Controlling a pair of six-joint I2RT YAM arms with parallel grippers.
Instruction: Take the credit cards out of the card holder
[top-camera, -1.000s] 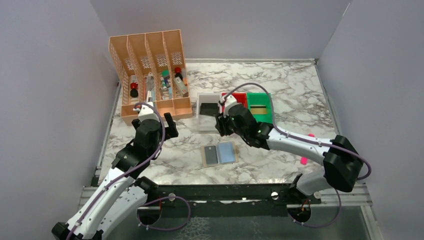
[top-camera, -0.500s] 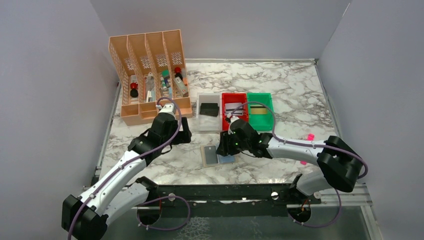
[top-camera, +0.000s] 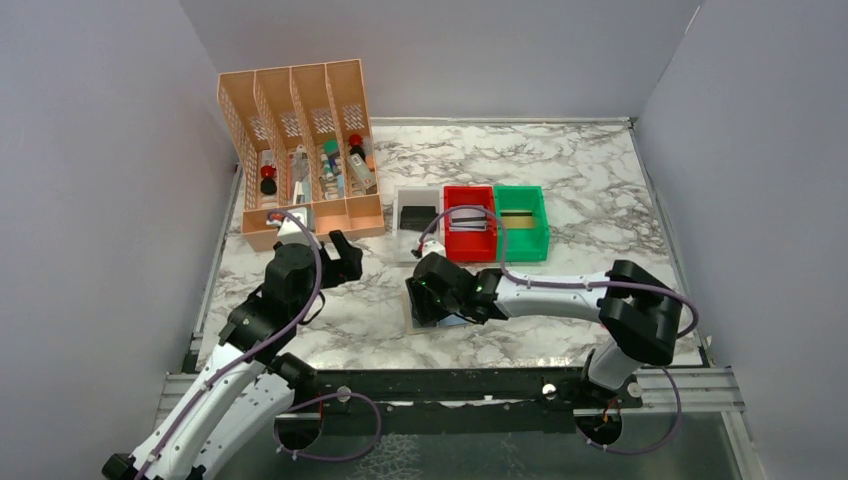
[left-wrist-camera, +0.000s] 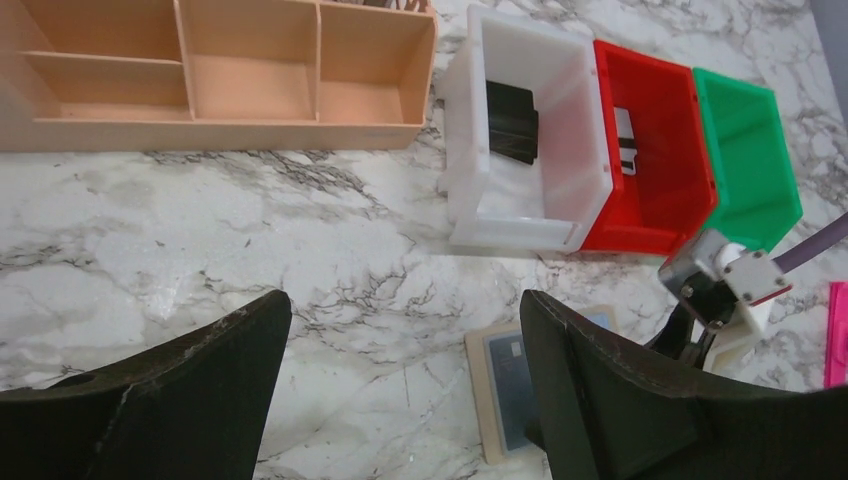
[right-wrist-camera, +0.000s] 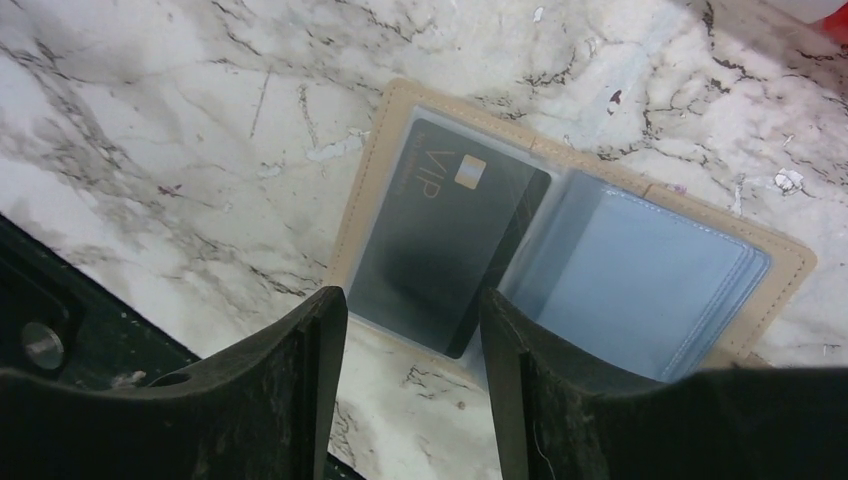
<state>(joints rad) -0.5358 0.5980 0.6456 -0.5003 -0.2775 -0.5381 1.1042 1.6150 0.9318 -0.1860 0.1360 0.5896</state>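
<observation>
dark card (right-wrist-camera: 450, 235), marked vip, sits in the clear left sleeve of the unfolded card holder (right-wrist-camera: 650, 290) on the marble table (right-wrist-camera: 150, 120). the right gripper (right-wrist-camera: 412, 300) hovers over it, fingers apart. the step in hand looks like reaching for this card; next it needs a pinch on the edge and a slide out. the left gripper (left-wrist-camera: 405, 300) hangs well apart, fingers spread.

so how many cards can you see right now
5: black card in the white bin, silver-grey card in the red bin, gold-striped card in the green bin, dark VIP card and light-blue card in the card holder. More may be hidden inside it.
</observation>
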